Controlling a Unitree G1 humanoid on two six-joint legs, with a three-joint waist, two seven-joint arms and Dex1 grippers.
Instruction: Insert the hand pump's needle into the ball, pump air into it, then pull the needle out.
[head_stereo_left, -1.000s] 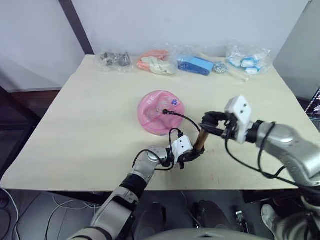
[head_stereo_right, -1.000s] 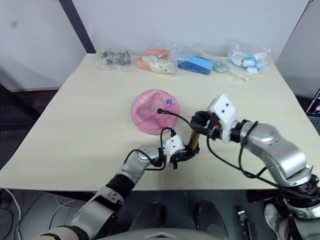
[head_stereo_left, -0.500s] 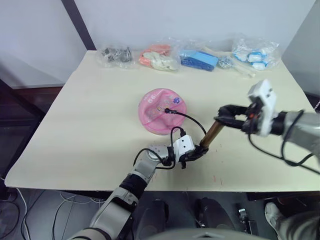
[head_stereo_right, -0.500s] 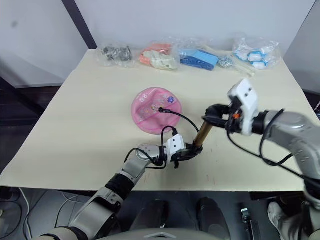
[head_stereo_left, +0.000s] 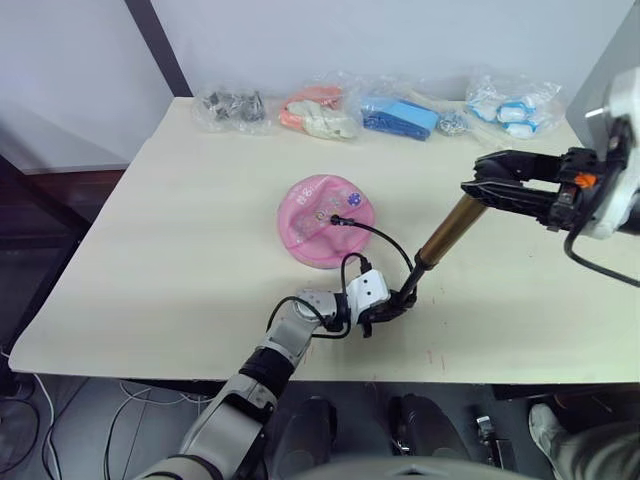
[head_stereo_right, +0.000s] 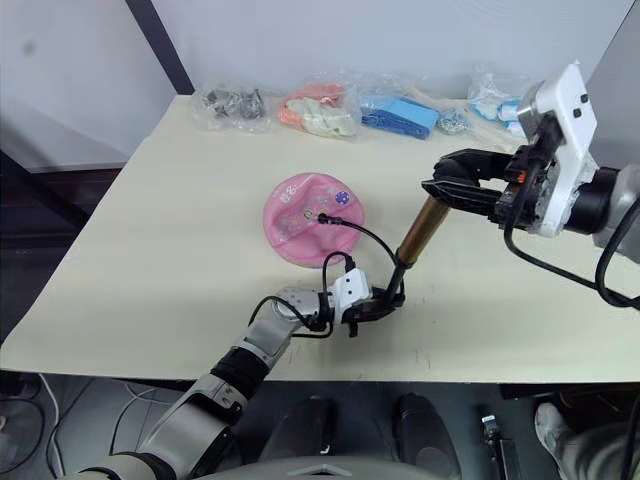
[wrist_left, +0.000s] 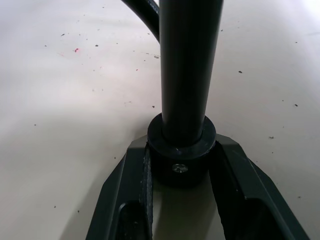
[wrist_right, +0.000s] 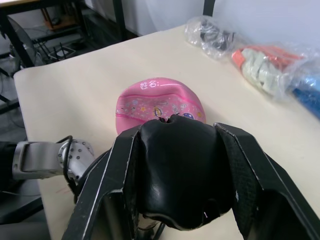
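The pink ball (head_stereo_left: 318, 225) lies caved-in at the table's middle. The needle's black fitting (head_stereo_left: 333, 221) sits in its hollow top, the pin itself hidden. A thin black hose (head_stereo_left: 385, 238) runs from there to the hand pump (head_stereo_left: 447, 232). The pump leans up to the right, with a black rod (wrist_left: 187, 65) showing between its bottom cap and the gold barrel. My left gripper (head_stereo_left: 392, 306) is shut on the pump's black bottom cap (wrist_left: 181, 150) on the table. My right gripper (head_stereo_left: 480, 190) is shut on the black T-handle (wrist_right: 180, 170), high above the table at the right.
Several clear bags line the table's far edge: dark parts (head_stereo_left: 230, 105), orange and white items (head_stereo_left: 315, 118), a blue item (head_stereo_left: 400, 118), blue-white items (head_stereo_left: 510, 105). The left gripper works close to the table's near edge (head_stereo_left: 300, 365).
My right gripper has risen up and to the right with the T-handle. The gold barrel went with it, so the pump now stretches longer. The left gripper stayed on the bottom cap.
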